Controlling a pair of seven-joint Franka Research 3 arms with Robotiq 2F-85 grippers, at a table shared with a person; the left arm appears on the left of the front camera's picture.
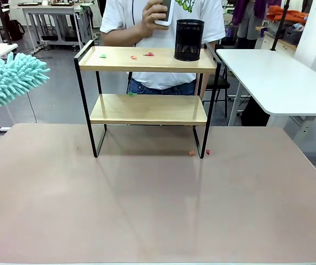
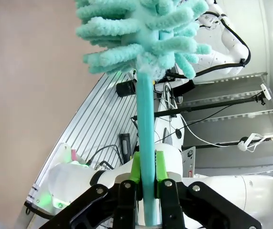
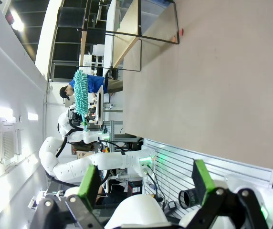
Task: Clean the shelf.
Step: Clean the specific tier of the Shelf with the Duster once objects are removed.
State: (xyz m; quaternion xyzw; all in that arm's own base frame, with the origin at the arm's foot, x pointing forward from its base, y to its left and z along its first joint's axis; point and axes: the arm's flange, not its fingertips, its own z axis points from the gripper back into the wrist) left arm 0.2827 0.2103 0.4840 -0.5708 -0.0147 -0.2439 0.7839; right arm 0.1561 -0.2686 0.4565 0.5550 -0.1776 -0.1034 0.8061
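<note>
The shelf (image 1: 147, 110) stands at the middle of the table's (image 1: 147, 210) far edge, its four black legs on the tabletop and its long side facing the near edge. On its top board a black mesh cup (image 1: 189, 40) sits at the right end. Three small scraps (image 1: 133, 57), green and red, lie toward the left and middle. One green scrap (image 1: 131, 94) lies at the lower board's far edge. Two red crumbs (image 1: 191, 152) lie on the table by the front right leg.

Behind the shelf a person's hand (image 1: 153, 15) holds a white object to the left of the cup. Open tabletop runs from the front legs to the near edge and out to both side edges.

The duster (image 1: 9, 80) hangs past the table's left edge, well apart from the shelf frame. The left gripper (image 2: 147, 167) is clamped on its teal handle. The right gripper (image 3: 146, 180) has its jaws spread wide, with nothing between them.
</note>
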